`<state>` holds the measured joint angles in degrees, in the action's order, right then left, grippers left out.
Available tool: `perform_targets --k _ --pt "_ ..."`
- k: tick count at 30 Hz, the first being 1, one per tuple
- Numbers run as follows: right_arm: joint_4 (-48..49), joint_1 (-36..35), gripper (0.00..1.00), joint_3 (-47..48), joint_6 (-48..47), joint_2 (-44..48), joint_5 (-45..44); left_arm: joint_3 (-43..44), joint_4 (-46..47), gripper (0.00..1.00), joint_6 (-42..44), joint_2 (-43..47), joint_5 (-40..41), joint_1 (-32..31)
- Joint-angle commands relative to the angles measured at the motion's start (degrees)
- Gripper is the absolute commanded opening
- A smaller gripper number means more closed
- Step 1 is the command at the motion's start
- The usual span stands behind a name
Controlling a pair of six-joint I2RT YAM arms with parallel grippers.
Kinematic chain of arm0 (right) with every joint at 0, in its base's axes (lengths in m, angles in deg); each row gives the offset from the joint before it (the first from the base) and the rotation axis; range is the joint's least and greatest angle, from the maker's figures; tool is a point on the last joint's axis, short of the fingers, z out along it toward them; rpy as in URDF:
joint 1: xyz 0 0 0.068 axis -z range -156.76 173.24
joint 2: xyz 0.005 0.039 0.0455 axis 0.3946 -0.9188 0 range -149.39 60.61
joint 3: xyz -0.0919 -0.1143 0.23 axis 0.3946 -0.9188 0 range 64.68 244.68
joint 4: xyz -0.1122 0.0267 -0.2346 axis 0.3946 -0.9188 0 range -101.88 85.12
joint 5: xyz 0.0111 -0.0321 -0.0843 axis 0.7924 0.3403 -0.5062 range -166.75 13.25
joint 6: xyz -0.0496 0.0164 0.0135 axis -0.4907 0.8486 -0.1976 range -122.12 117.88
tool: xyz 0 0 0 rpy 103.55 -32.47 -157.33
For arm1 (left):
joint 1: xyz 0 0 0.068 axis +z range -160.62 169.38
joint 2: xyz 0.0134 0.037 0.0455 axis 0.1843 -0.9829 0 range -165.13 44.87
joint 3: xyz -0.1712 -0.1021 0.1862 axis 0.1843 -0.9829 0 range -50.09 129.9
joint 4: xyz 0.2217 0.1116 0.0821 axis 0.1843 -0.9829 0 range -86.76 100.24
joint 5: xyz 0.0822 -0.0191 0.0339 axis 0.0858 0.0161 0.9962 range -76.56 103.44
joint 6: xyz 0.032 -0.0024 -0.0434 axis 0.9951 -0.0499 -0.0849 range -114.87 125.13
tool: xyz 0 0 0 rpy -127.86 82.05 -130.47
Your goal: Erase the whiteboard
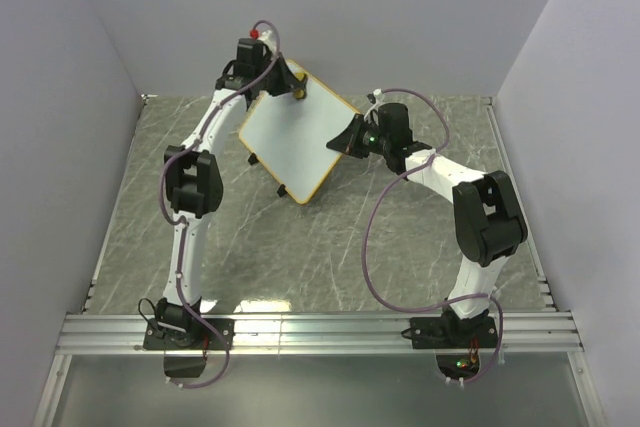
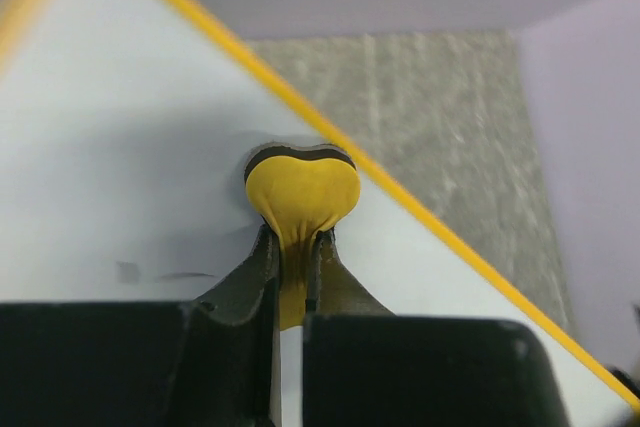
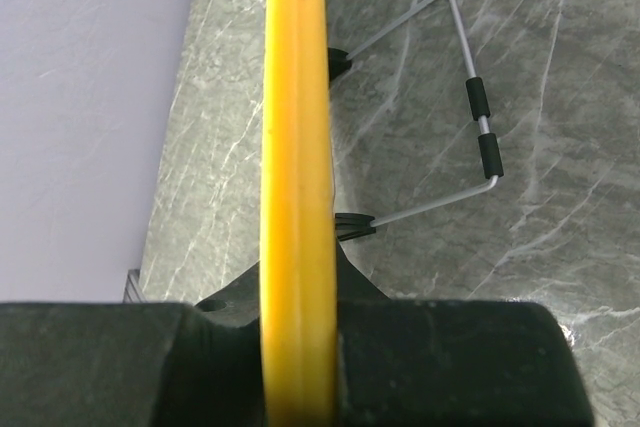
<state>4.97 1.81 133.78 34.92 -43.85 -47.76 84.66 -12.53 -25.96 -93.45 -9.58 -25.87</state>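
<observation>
a: small white orange-framed whiteboard [image 1: 290, 142]?
b: far centre, tilted over grey marble table [image 1: 300, 257].
a: grippers?
b: clamped on right edge by right gripper [image 1: 343, 139]; soft yellow-black eraser [image 2: 302, 189] pinched against far corner by left gripper [image 2: 297, 247].

arms [image 1: 182, 247]: white links, black joints | cables [image 1: 368, 237]: mauve loops | left gripper [image 2: 297, 245]: black

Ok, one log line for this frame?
left gripper: shut on eraser, eraser on board | right gripper: shut on board edge | top view: board clean

The whiteboard [image 1: 300, 142] is tilting upward, turned cornerwise. Its yellow-framed white face is looking nearly clean, showing one faint smudge.
</observation>
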Motion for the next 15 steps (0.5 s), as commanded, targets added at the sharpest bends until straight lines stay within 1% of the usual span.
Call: perform_targets --k 1,6,11,15 --pt "-23.91 -4.94 0.00 -4.76 -15.85 -3.73 5.81 -0.46 -3.07 0.00 -0.99 -7.40 10.89 2.50" --pt "-24.17 -5.02 0.00 -4.85 -15.94 -4.34 5.72 -1.16 -4.30 0.00 -0.55 -8.02 12.39 3.03" --pt "-24.26 -5.02 0.00 -3.54 -15.77 -5.31 5.81 -8.18 -3.87 0.00 1.56 -5.82 12.57 3.03" --pt "-24.17 -5.02 0.00 -2.57 -15.59 -6.27 5.55 -11.44 -4.66 0.00 2.79 -3.28 12.22 3.03"
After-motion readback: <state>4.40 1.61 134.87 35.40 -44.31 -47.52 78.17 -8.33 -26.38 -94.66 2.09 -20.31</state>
